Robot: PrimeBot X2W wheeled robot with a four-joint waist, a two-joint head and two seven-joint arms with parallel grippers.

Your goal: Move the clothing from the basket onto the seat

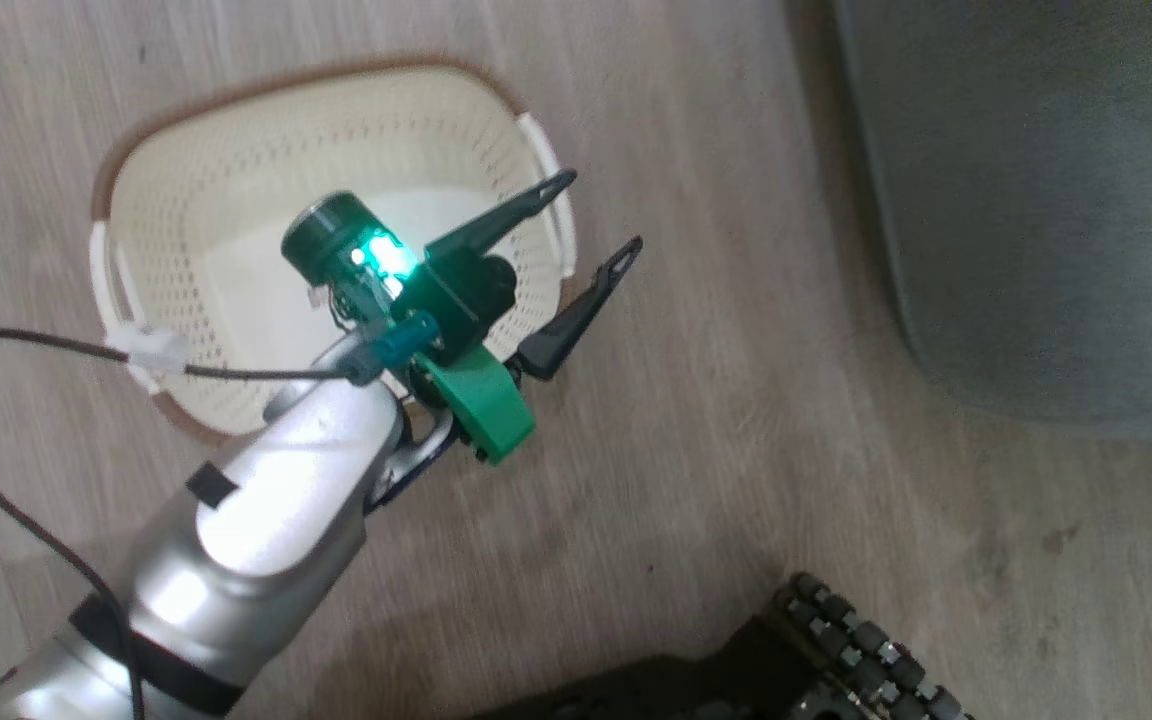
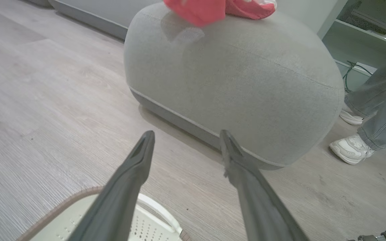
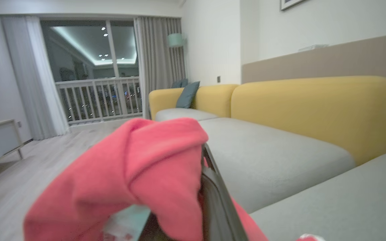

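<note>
The cream basket [image 1: 198, 190] stands on the wood floor with nothing inside it. My left gripper [image 1: 601, 212] hangs open over its right handle, its fingers spread and holding nothing; in the left wrist view it [image 2: 186, 134] points at the grey seat [image 2: 240, 83], with the basket's rim [image 2: 146, 224] below. Red clothing [image 2: 199, 11] lies on top of that seat. In the right wrist view, red clothing [image 3: 129, 167] is bunched over my right gripper's fingers [image 3: 214, 190], which are shut on it above the seat [image 3: 330, 201]. One finger is hidden by the fabric.
A person's legs and white shoes [image 2: 350, 147] stand just right of the seat. A grey and yellow sofa [image 3: 280, 117] runs behind it. My wheeled base [image 1: 836, 650] shows at the bottom of the head view. Bare wood floor lies between basket and seat [image 1: 1036, 200].
</note>
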